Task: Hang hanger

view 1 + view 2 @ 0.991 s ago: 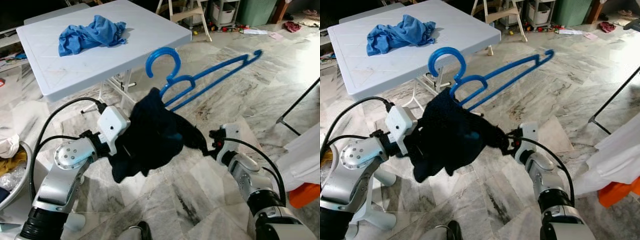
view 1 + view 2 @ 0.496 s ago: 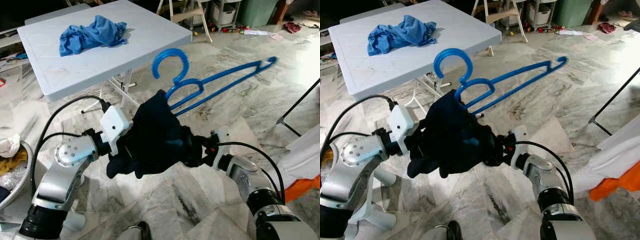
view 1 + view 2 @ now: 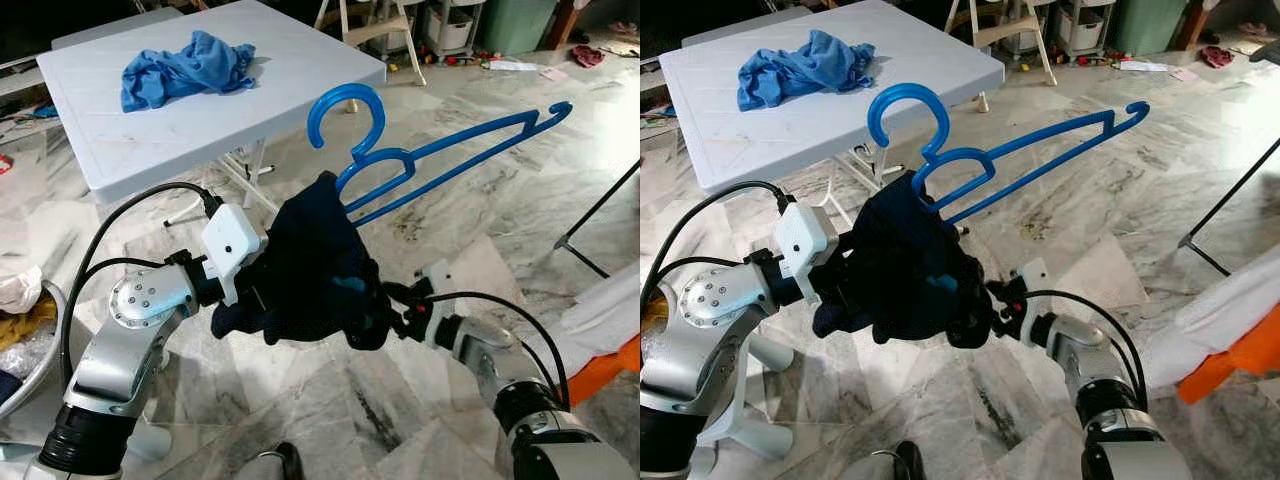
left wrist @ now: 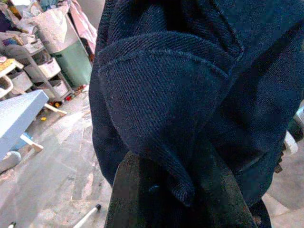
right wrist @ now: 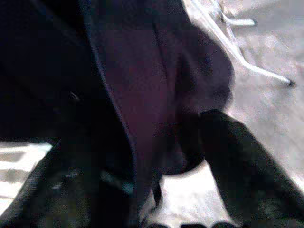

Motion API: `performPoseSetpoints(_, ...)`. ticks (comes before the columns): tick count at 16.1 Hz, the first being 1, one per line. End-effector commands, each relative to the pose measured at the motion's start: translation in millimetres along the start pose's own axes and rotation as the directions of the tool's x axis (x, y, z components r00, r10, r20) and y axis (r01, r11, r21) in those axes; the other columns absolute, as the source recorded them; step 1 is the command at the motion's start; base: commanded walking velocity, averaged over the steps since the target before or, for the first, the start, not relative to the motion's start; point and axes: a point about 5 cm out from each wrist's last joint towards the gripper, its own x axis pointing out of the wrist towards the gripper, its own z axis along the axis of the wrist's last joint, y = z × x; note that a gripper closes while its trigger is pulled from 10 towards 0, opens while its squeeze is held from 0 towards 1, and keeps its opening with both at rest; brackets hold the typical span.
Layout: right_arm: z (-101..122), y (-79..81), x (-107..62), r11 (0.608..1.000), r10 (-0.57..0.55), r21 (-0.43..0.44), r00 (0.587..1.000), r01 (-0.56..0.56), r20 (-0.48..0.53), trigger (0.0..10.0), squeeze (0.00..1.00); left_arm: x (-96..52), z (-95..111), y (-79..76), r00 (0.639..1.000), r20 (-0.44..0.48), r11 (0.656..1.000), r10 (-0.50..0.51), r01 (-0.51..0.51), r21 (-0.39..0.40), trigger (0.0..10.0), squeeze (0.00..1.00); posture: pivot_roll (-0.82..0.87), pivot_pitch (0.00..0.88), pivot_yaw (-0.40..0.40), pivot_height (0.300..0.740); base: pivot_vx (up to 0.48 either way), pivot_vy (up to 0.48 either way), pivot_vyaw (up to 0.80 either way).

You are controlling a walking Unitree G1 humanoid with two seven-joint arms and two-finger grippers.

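A blue plastic hanger is held in the air in front of me, its hook uppermost and one long arm reaching off to the right. A dark navy garment is bunched over its lower end. My left gripper is buried in the garment's left side; in the left wrist view its fingers are shut on a fold of the navy cloth. My right gripper is open at the garment's right edge, and in the right wrist view dark cloth lies beside a black finger.
A white folding table stands behind to the left with a crumpled blue cloth on it. A basin of laundry is at far left. White and orange fabric and a black stand leg are at right. Marble floor lies below.
My right gripper has moved left toward the left gripper, so the garment is no longer stretched out but bunched. The hanger has risen a little and shifted right.
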Motion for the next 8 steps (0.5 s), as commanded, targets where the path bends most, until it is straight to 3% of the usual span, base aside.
performPoseSetpoints(1,-5.9,-2.9,-2.2,0.999,-0.039,-0.011,0.999,0.039,-0.036,0.0,0.0,0.1,16.0,4.2,0.999,0.047,0.999,-0.001,-0.001,0.049,0.0,0.0,-0.05,0.1,0.069,0.74,0.0,0.0,0.0)
performPoseSetpoints(3,-10.2,-8.7,-6.4,0.994,-0.107,0.011,0.993,0.108,-0.044,0.0,0.0,-0.2,16.7,4.5,0.999,0.048,0.999,0.0,-0.002,0.049,0.0,0.0,-0.05,0.1,0.071,0.74,0.0,0.0,0.0)
performPoseSetpoints(8,-11.7,-9.2,-5.7,0.991,-0.13,0.014,0.99,0.131,-0.048,0.0,0.0,-0.3,16.9,5.2,0.999,0.048,0.999,-0.002,-0.001,0.05,0.0,0.0,-0.05,0.096,0.074,0.74,0.0,0.0,0.0)
